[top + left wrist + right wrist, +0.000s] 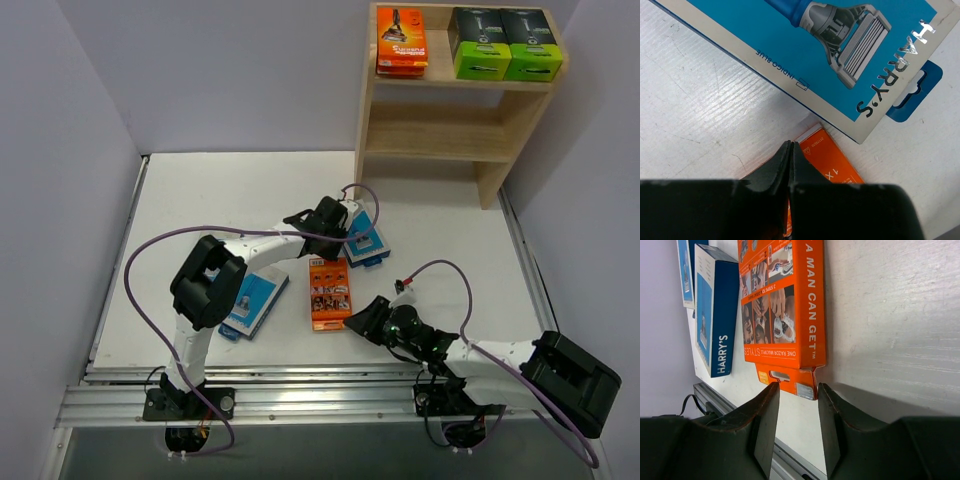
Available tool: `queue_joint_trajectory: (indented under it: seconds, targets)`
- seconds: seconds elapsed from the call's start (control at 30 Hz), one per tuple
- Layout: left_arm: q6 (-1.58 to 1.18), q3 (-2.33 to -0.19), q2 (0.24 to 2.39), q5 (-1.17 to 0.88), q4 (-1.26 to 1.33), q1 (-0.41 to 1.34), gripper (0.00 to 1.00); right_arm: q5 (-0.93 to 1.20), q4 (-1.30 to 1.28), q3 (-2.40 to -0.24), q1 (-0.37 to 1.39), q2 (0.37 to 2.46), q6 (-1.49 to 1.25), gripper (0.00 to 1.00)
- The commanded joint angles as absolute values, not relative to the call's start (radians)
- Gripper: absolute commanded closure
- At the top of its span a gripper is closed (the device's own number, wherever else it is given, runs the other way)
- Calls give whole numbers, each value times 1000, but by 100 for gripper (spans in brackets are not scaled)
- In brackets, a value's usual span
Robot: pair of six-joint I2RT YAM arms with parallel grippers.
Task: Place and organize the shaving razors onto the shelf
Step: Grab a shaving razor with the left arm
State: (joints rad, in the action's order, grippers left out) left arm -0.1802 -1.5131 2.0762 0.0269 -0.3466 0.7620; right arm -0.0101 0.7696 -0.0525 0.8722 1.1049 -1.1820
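An orange razor pack (329, 292) lies flat mid-table. My right gripper (358, 320) is open at its near end; in the right wrist view the pack's hang tab (787, 380) sits just ahead of the fingertips, gripper (797, 392). My left gripper (331, 250) is shut and empty, its tips (789, 145) over the orange pack's far end (832, 162), beside a light-blue card (790, 40) (364, 242). More light-blue packs (252, 303) lie at the left (720, 315). The wooden shelf (440, 130) holds an orange pack (401, 42) and two black-and-green boxes (505, 45) on top.
The shelf's lower tier (440, 140) shows nothing on it. A metal rail (300, 390) runs along the table's near edge, close under the right gripper (715, 400). Purple cables loop over both arms. Walls close in left and right.
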Motion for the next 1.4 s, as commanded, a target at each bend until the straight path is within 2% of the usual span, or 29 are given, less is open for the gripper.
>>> queue_joint_trajectory:
  seconds: [0.0,0.27,0.43,0.87,1.13,1.23,1.37]
  targets:
    - [-187,-1486,2163,40,-472,756,94,-9,755,-6,881,1080,-1197,68]
    - [-193,-1480,2160,38,-471,758,96,21,876,-6,881,1178,-1210,68]
    - [-198,-1474,2158,38,-471,759,98,37,997,-8,881,1264,-1219,77]
    - [-199,-1460,2171,41,-471,772,98,17,1123,-23,881,1413,-1250,80]
    - [-212,-1448,2151,40,-471,778,98,20,1161,-34,881,1439,-1261,99]
    - [-221,-1453,2131,81,-486,776,92,29,1160,-40,881,1428,-1261,100]
    - [-226,-1479,2114,155,-523,775,78,40,1108,-61,881,1376,-1250,100]
